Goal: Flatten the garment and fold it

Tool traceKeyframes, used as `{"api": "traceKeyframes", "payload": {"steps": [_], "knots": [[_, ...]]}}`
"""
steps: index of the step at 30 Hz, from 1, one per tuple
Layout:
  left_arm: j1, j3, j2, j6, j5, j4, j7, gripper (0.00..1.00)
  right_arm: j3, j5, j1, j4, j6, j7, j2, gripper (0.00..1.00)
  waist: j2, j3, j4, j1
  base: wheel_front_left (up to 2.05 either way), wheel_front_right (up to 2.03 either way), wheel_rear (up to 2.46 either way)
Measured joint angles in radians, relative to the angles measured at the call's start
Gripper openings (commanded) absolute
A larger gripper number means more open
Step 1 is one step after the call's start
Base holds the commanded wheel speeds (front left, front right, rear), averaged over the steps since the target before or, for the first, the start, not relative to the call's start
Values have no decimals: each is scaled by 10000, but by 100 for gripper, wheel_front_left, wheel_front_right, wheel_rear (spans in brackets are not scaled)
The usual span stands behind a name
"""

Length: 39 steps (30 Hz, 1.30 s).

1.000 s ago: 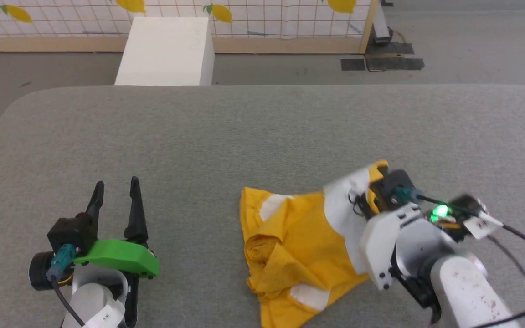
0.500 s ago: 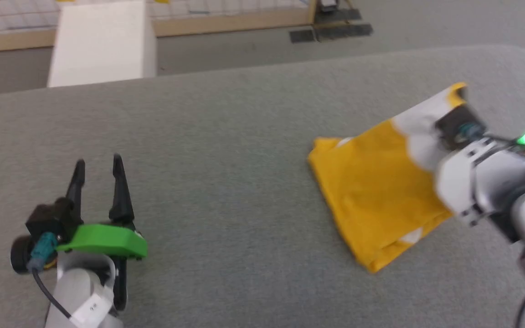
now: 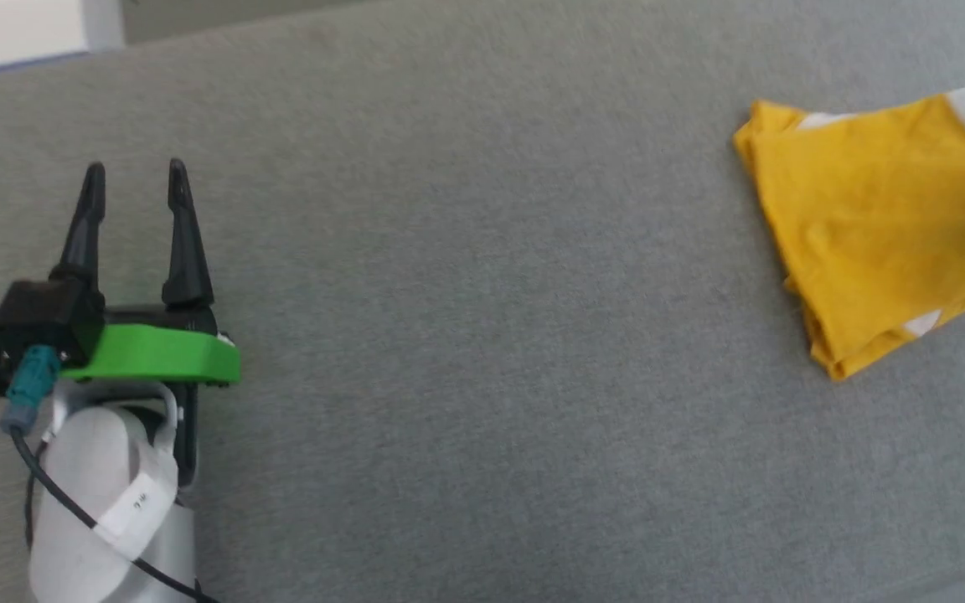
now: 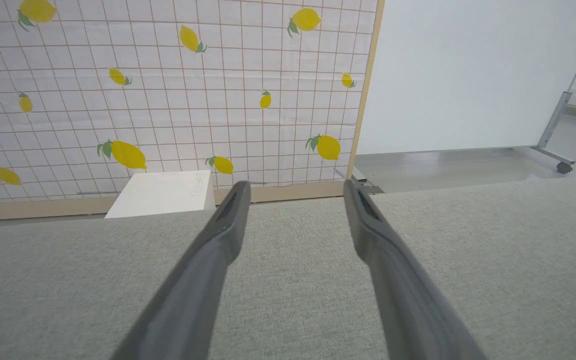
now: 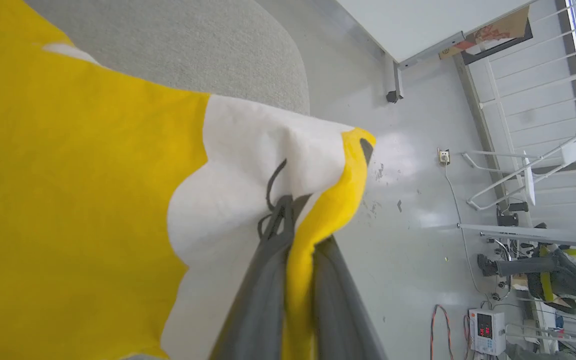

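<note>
The garment (image 3: 868,218) is a bright yellow T-shirt with white patches, stretched across the right side of the grey padded table (image 3: 466,335) and running off the head view's right edge. In the right wrist view my right gripper (image 5: 325,195) is shut on a yellow and white edge of the garment (image 5: 78,200), with black printed lines beside the fingers; the cloth hangs taut from the grip. My left gripper (image 3: 134,180) rests open over bare table at the left, far from the garment. The left gripper (image 4: 295,192) holds nothing between its fingers.
A white box (image 4: 160,195) stands beyond the table's far edge, in front of a lemon-print grid screen (image 4: 168,90). A white panel on castors (image 4: 468,75) stands to the right. Off the table's rounded corner, the right wrist view has floor (image 5: 408,210) with cables and equipment.
The head camera has swung right and down. The right gripper has pulled the garment up and to the right, stretching the crumpled heap into a taut sheet. The left gripper stays open but has moved.
</note>
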Motion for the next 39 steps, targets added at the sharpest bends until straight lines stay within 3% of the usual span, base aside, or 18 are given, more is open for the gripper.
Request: {"api": "traceKeyframes", "payload": {"steps": [7,14,15,16,17,24,30,39], "knots": [[-285,-73,326,-2,63,-430,359,100,-1281,-696,-760,1250,0,-1193,474,0,0,1026,-414,1,0,0,0],[-414,-257,420,2,71,-742,533,100,-2372,-1438,-1572,2406,0,-2115,874,0,0,1745,-405,-1,0,0,0],[-414,-265,420,8,69,-736,531,100,-2477,-1515,-1601,2497,0,-2211,913,37,0,1738,-368,0,0,0,0],[-410,-263,418,33,65,-715,529,100,-2571,-1576,-1618,2579,0,-2276,953,91,0,1713,-343,-1,0,0,0],[-403,-263,414,58,59,-669,527,100,-2713,-1670,-1639,2656,0,-2347,999,100,0,1662,-313,0,0,0,0],[-90,-330,144,104,-128,29,221,100,-3346,-1847,-1545,2635,-2,-3289,1175,100,0,952,-131,-1,0,0,0],[587,-372,-94,174,-299,867,-15,100,-3379,-1062,-587,2100,-2,-3973,1561,100,0,-127,102,-1,0,0,0],[1232,-602,-318,184,-639,1475,-121,100,-3078,662,1800,-374,-2,-4823,2830,100,0,-1927,663,-2,0,0,0]]}}
